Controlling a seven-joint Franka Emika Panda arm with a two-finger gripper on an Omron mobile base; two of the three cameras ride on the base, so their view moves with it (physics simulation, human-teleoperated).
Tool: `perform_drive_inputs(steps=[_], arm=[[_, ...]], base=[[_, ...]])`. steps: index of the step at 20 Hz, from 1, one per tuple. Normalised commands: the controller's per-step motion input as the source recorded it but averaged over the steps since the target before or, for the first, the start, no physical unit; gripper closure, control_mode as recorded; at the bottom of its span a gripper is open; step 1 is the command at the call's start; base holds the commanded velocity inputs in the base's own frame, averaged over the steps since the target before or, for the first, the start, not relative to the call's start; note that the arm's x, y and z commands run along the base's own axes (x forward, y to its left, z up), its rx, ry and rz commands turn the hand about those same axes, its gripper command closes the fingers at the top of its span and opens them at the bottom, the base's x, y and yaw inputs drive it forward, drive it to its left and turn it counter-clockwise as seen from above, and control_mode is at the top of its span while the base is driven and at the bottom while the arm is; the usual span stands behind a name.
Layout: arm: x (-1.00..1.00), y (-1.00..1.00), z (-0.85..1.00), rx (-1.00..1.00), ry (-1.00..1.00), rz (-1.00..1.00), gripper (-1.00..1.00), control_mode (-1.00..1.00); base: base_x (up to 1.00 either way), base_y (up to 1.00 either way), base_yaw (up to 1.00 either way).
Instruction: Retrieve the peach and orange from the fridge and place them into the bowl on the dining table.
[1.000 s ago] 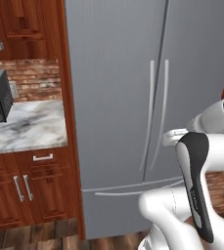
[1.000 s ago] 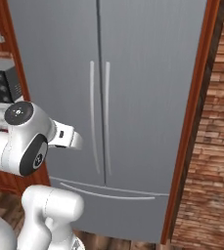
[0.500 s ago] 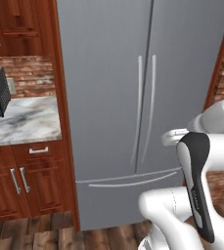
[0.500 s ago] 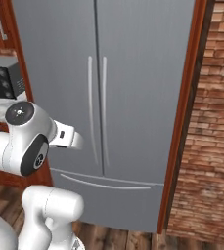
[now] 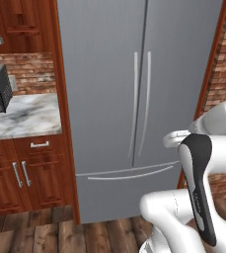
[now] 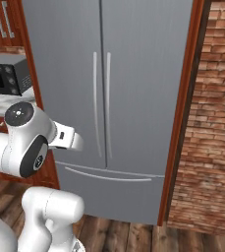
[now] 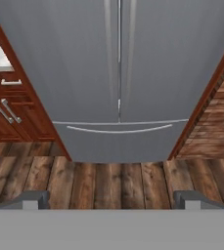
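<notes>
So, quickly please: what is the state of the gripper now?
Gripper: open, holding nothing, facing the closed fridge.

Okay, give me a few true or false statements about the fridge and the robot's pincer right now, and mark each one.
1. Both doors of the fridge are shut. True.
2. The pincer holds an orange. False: its jaws are wide open and empty.
3. A dark microwave sits on the marble counter left of the fridge. True.
4. The bottom freezer drawer is pulled out. False: it is closed.
</notes>
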Motion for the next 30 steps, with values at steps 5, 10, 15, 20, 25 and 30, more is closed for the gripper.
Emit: perform_drive_inputs(steps=[5,10,15,20,25,30], arm=[[0.05,0.00,0.00,0.00,0.00,0.00,-1.00,-1.00],[0.08,0.00,0.00,0.00,0.00,0.00,-1.00,-1.00],[0.27,-0.10,0.00,0.03,0.00,0.00,-1.00,-1.00],[0.67,-0.20,0.00,0.07,0.01,0.00,-1.00,-1.00],[0.93,-0.17,0.06,0.06,0.02,0.00,-1.00,-1.00],[1.00,-0.19,0.03,0.02,0.00,-0.01,-1.00,-1.00]], base=[[0.00,0.00,0.00],[0.00,0.00,0.00],[0.00,0.00,0.00],[0.00,0.00,0.00],[0.00,0.00,0.00],[0.00,0.00,0.00]])
